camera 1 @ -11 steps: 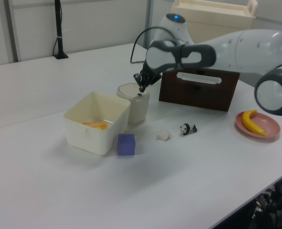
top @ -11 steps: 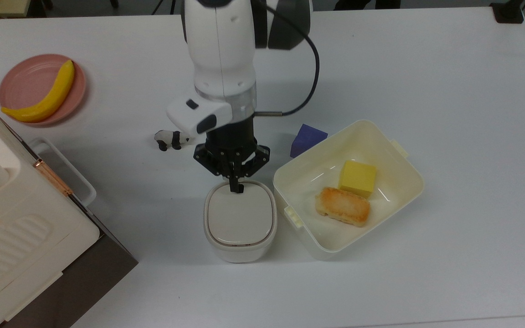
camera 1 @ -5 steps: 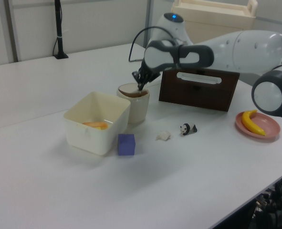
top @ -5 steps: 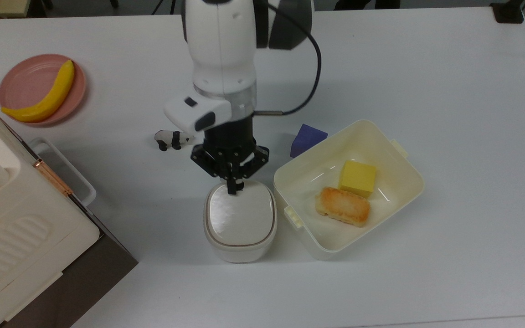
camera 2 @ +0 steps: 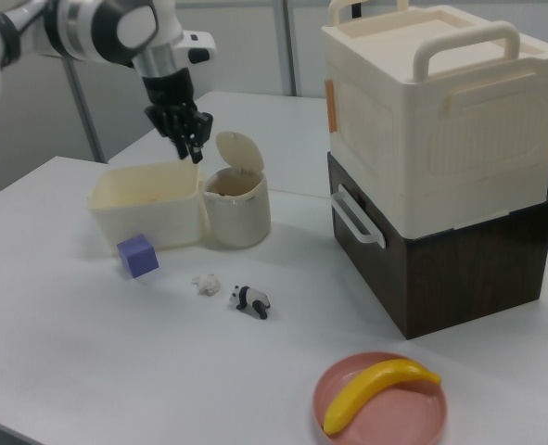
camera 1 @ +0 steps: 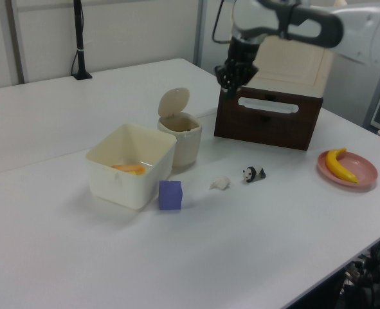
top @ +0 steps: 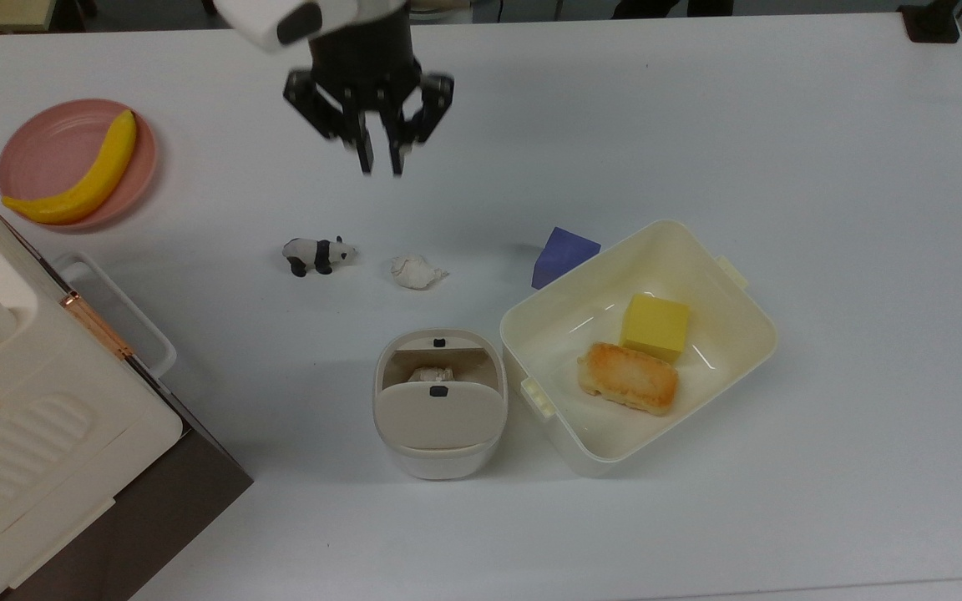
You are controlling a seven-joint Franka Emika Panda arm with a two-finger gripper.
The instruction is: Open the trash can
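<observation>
White plastic forms the trash can (top: 439, 406), which is standing on the table (top: 782, 125) with its beige-grey lid (camera 1: 174, 102) tipped up on its hinge, so the inside is being exposed; something pale and crumpled is lying within. In the top view the bin is touching, or just beside, the left wall of the cream food box (top: 640, 338), where a yellow block (top: 655, 326) and a browned piece of bread (top: 628, 378) are being held. The gripper (top: 381, 167) is being held high above the table, well apart from the bin, its two black fingers (top: 363, 154) parted by a narrow gap and gripping nothing. A panda figurine (top: 317, 254), a crumpled white scrap (top: 416, 271) and a purple cube (top: 563, 255) are lying between gripper and bin in the top view. A banana (top: 80, 179) is resting on a pink plate (top: 38, 138) near the large cream and brown appliance (camera 2: 440, 158).
</observation>
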